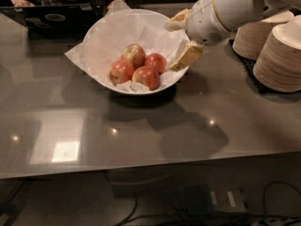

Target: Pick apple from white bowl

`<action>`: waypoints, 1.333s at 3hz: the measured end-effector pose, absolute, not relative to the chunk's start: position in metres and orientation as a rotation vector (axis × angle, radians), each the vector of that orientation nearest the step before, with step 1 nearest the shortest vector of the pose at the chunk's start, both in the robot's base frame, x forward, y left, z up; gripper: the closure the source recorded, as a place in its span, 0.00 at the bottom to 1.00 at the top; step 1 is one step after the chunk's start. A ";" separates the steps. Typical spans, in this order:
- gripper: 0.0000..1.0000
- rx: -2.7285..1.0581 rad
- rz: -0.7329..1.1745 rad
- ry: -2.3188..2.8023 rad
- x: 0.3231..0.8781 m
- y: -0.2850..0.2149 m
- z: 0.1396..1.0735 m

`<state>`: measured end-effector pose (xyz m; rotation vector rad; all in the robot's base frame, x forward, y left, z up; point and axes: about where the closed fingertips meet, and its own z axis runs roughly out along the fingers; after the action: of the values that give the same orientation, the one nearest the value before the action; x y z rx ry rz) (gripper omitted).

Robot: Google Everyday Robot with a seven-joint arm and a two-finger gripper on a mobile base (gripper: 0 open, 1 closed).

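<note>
The white bowl (108,29), lined with crinkled white paper, stands on the grey table and holds several apples. The deep red apple (156,62) lies at the right of the pile. An apple with a yellow-green side (134,54) lies behind it, and two orange-red apples (122,72) (146,76) lie in front. My gripper (181,39) hangs over the bowl's right rim, just right of the red apple and a little above it. Its tan fingers (187,55) are spread apart and hold nothing.
Stacks of beige paper plates (280,55) stand at the right on a black mat. A black laptop (51,18) and a person's hands (21,3) are at the far left edge. The grey table (141,135) stretches toward the front.
</note>
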<state>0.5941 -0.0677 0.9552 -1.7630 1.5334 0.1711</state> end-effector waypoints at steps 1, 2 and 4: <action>0.32 -1.767 0.206 1.526 0.604 -0.065 0.951; 0.32 -1.777 0.231 1.532 0.616 -0.061 0.944; 0.31 -1.828 0.275 1.542 0.632 -0.044 0.922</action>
<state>0.6322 -0.0437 0.9221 -1.8277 1.5417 0.2753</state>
